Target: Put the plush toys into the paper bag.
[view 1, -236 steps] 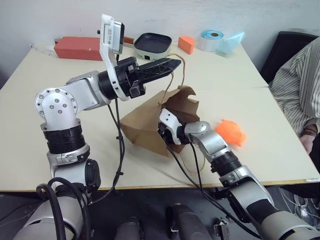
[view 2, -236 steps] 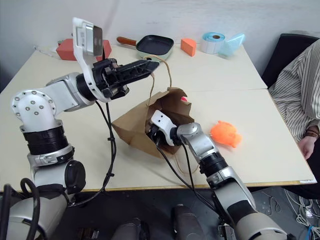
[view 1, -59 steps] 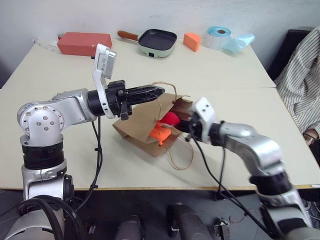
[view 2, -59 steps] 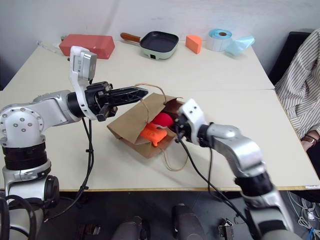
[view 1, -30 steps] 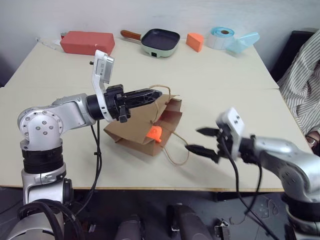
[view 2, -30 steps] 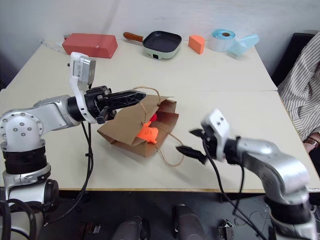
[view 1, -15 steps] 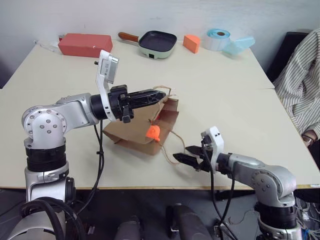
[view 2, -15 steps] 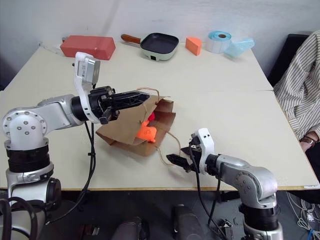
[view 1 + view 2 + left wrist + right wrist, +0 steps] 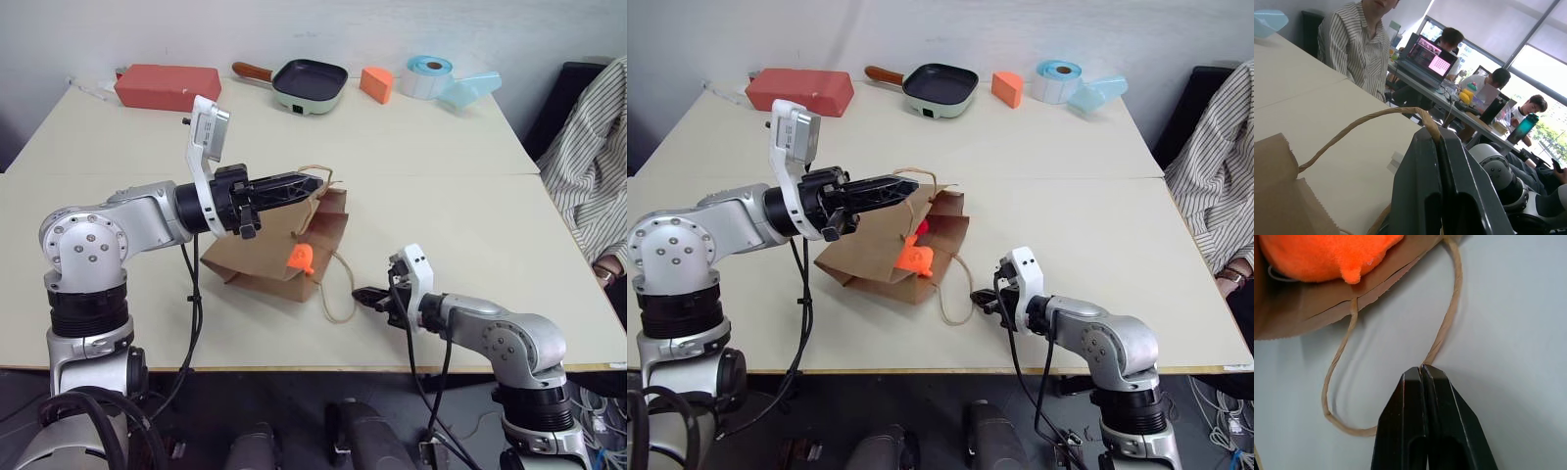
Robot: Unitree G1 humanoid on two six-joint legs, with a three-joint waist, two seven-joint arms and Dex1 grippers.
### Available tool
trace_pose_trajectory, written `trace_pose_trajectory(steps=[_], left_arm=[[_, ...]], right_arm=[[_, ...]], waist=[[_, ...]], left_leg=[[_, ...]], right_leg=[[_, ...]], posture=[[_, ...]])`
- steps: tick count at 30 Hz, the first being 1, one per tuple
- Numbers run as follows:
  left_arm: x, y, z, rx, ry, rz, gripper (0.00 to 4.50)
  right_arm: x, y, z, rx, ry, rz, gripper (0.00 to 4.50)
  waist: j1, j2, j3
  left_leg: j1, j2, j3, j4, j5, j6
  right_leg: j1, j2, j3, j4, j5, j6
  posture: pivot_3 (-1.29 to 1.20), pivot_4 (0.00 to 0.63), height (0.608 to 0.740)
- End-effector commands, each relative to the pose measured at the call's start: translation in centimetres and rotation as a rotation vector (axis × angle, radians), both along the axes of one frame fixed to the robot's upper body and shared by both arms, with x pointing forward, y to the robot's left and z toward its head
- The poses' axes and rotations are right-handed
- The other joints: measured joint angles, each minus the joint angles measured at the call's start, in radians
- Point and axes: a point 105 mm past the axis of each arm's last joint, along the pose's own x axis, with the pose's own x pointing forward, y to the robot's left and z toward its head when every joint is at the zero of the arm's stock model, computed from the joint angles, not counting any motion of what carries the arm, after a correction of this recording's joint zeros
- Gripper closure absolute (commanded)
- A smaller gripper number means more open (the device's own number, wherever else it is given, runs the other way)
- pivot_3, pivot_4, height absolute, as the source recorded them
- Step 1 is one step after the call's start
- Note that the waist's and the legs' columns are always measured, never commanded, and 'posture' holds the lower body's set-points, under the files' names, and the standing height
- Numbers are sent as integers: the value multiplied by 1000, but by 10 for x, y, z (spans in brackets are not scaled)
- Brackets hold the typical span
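paper bag (image 9: 265,257) mid-frame w/ orange plush toy (image 9: 301,258) at mouth; left gripper (image 9: 315,181) pinches upper handle (image 9: 1359,123), right gripper (image 9: 1422,373) clamped on lower handle (image 9: 1442,338).

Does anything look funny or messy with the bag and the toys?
Yes. The paper bag lies tipped on its side on the table rather than standing, and the orange plush toy pokes out of its mouth. Each handle is pinched: the upper by the left gripper, the lower by the right gripper.

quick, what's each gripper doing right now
left gripper: shut on the paper bag's upper handle.
right gripper: shut on the lower handle lying on the table.
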Motion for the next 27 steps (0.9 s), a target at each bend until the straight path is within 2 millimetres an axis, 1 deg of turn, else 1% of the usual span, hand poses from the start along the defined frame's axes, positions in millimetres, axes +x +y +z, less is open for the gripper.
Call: trace_pose_trajectory(steps=[1,5,7,8,11,14,17,19,20,21,22,23,25,27], left_arm=[[-7,1,11,-17,-52,-12,4500],[-7,2,11,-17,-50,-9,4500],[-6,2,10,-16,-49,-9,4500],[-6,1,10,-17,-49,-8,4500],[-6,1,10,-20,-50,-8,4500],[-5,2,12,-30,-57,-10,4500],[-5,1,15,-42,-66,-13,4500],[-4,1,17,-51,-71,-16,4500],[-4,1,17,-52,-72,-17,4500],[-4,1,17,-53,-72,-18,4500],[-4,1,16,-52,-72,-19,4500],[-4,0,15,-50,-71,-21,4500],[-4,0,13,-44,-68,-25,4500],[-3,0,12,-38,-63,-26,4500]], right_arm=[[-9,3,-18,-34,59,26,4483],[-9,-1,0,26,27,26,4483],[-11,-1,18,102,5,38,4483],[-13,-1,31,151,-12,56,4483],[-20,-2,55,243,-35,97,4483],[-31,-11,87,327,-81,156,4483],[-36,-19,100,346,-102,167,4483],[-37,-22,105,349,-111,164,4483],[-38,-24,104,311,-112,156,4483],[-38,-27,98,254,-106,141,4483],[-38,-29,88,154,-108,127,4483],[-39,-29,78,43,-131,128,4483],[-42,-28,62,-114,-208,176,4483],[-47,-24,51,-189,-257,259,4086]], waist=[[0,0,0],[1,0,0],[4,0,0],[4,0,0],[4,1,0],[4,1,1],[6,1,1],[6,1,1],[5,1,1],[5,1,1],[6,1,1],[8,1,1],[13,1,1],[12,1,1]], left_leg=[[0,0,0,0,0,0],[0,0,0,0,0,0],[0,0,0,0,0,0],[-1,0,0,0,0,0],[-2,0,0,0,0,0],[-2,0,0,0,0,0],[-2,0,-1,0,0,0],[-2,0,-1,0,0,0],[-3,0,-1,0,0,0],[-3,0,-1,0,0,0],[-3,0,-1,0,0,0],[-3,0,-1,0,0,0],[-3,0,-1,-2,0,0],[-4,0,-1,-2,0,0]], right_leg=[[0,0,0,0,0,0],[0,0,0,0,0,0],[0,0,0,0,0,0],[0,0,0,0,0,0],[-1,0,0,-1,0,0],[-1,0,-1,0,0,0],[-1,0,-1,-1,0,0],[-1,0,-1,-2,0,0],[-1,0,-1,-2,0,0],[-1,0,-1,-2,0,0],[-1,0,-1,-2,0,0],[-1,0,-1,-2,0,0],[-1,0,-1,-4,0,0],[-1,1,-1,-5,0,0]], posture=[[0,150,740],[0,150,740],[0,150,740],[0,150,740],[0,150,740],[0,150,740],[0,150,740],[0,150,740],[0,150,740],[0,150,740],[0,150,740],[0,150,740],[0,150,740],[0,150,740]])
